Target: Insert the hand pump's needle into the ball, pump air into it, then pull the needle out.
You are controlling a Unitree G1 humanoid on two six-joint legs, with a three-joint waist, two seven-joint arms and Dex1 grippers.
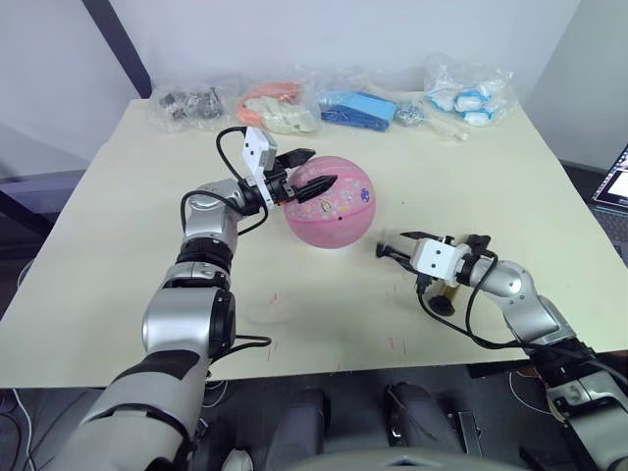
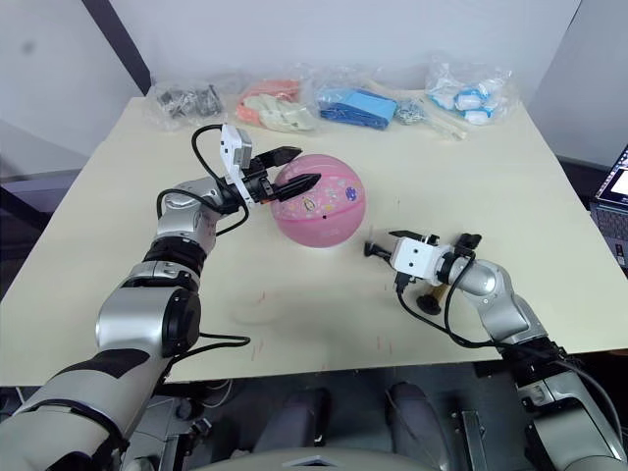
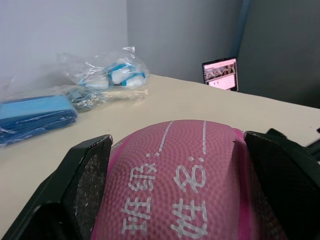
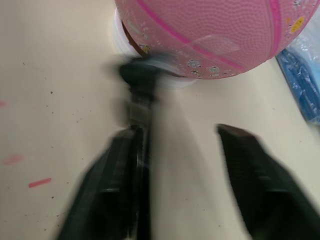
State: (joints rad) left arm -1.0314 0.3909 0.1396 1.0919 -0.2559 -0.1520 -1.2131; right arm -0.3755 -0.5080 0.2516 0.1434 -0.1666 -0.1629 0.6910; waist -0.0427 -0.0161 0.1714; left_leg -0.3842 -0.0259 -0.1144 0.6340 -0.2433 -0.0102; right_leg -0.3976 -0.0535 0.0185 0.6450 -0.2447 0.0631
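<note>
The pink ball [image 1: 339,206] sits mid-table with printed writing on its skin [image 3: 185,165]. My left gripper [image 1: 309,172] reaches in from the left, and its two black fingers [image 3: 90,185] are spread over the ball's upper left side, pressing on it. My right gripper [image 1: 397,245] hovers low over the table to the right of the ball, pointing at it, fingers apart [image 4: 180,131]. A blurred black piece [image 4: 140,75] lies at the tip of one finger; I cannot tell if it is the needle. A bit of the gold hand pump [image 1: 447,292] shows under my right wrist.
The ball rests on a white ring [image 4: 120,45]. Several plastic bags [image 1: 353,106] of parts line the table's far edge. A laptop screen [image 1: 613,186] stands off the table's right side. Bare tabletop [image 1: 324,304] lies in front of the ball.
</note>
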